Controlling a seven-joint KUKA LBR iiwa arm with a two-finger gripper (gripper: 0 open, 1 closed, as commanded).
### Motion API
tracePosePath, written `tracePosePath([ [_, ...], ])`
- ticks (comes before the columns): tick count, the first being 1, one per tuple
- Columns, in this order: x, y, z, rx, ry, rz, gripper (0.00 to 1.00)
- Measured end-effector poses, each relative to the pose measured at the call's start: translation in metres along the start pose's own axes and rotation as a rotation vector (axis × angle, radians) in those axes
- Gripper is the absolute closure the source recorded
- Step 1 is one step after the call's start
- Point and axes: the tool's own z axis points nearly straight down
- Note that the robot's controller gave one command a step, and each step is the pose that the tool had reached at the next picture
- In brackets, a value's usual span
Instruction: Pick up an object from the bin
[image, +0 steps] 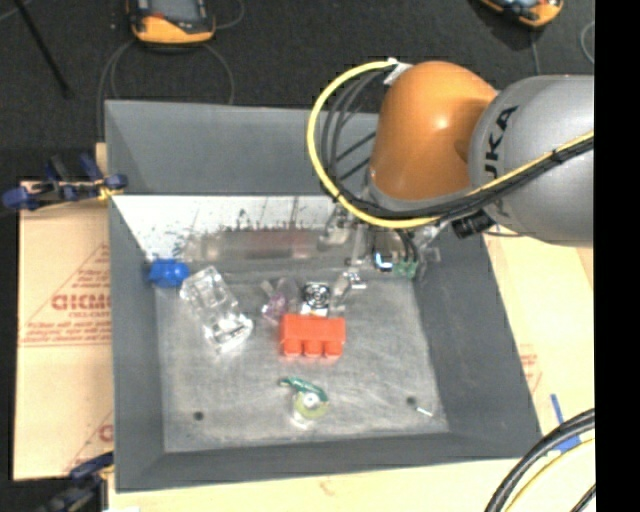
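Observation:
My gripper (343, 258) hangs below the orange cover over the back middle of the bin, open, with nothing between its fingers. Just in front of it and to its left lies a small round silver and black piece (317, 294). A red block with three lobes (312, 335) sits a little nearer, in the middle of the bin. Beside the round piece, to the left, is a small purple and clear thing (275, 305).
A clear plastic bottle (215, 312) with a blue cap (165, 271) lies at the left. A small green and yellowish thing (308, 400) rests near the front wall, and a tiny screw (425, 408) lies at the front right. The arm covers the bin's back right corner.

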Motion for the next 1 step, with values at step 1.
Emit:
tracePosePath([
  [1, 0.059, 0.0026, 0.1299, -0.003, -0.026, 0.0, 0.0],
])
